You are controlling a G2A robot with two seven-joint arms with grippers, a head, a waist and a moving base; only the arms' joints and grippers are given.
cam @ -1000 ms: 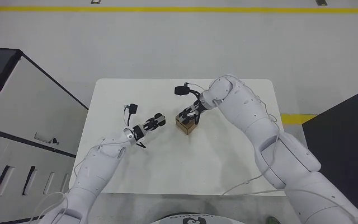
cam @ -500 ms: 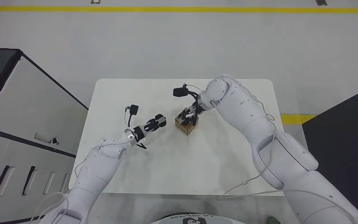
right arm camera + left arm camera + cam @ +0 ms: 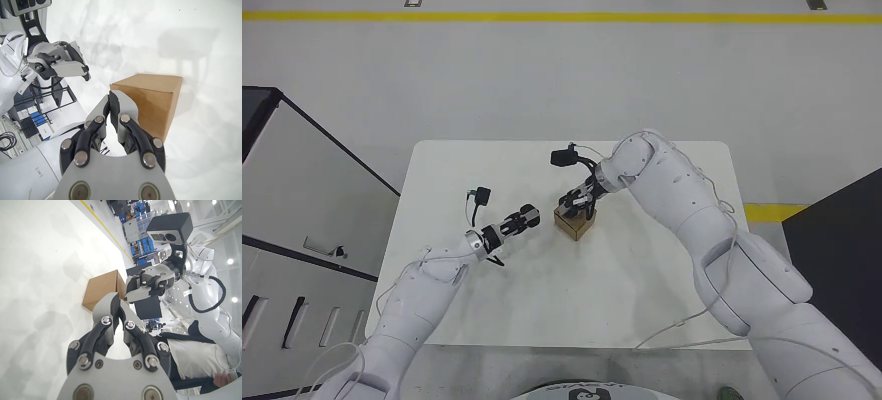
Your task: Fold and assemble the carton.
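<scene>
A small closed brown carton (image 3: 576,224) stands upright near the middle of the white table (image 3: 642,290). My right gripper (image 3: 573,200) hangs just above the carton's back-left top edge, shut with nothing between its fingers. In the right wrist view its tips (image 3: 112,98) sit beside a top corner of the carton (image 3: 151,100); contact cannot be told. My left gripper (image 3: 529,213) is a short way left of the carton, also shut and empty. The left wrist view shows its tips (image 3: 117,301) pointing at the carton (image 3: 102,289), with the right gripper (image 3: 129,292) over the carton's far side.
The table's left edge borders a black-topped cabinet (image 3: 282,150). A dark panel (image 3: 842,240) stands off the table's right side. Bare table surface lies in front of and behind the carton.
My right gripper has shifted only slightly, still over the carton's top. The carton and my left gripper have stayed put.
</scene>
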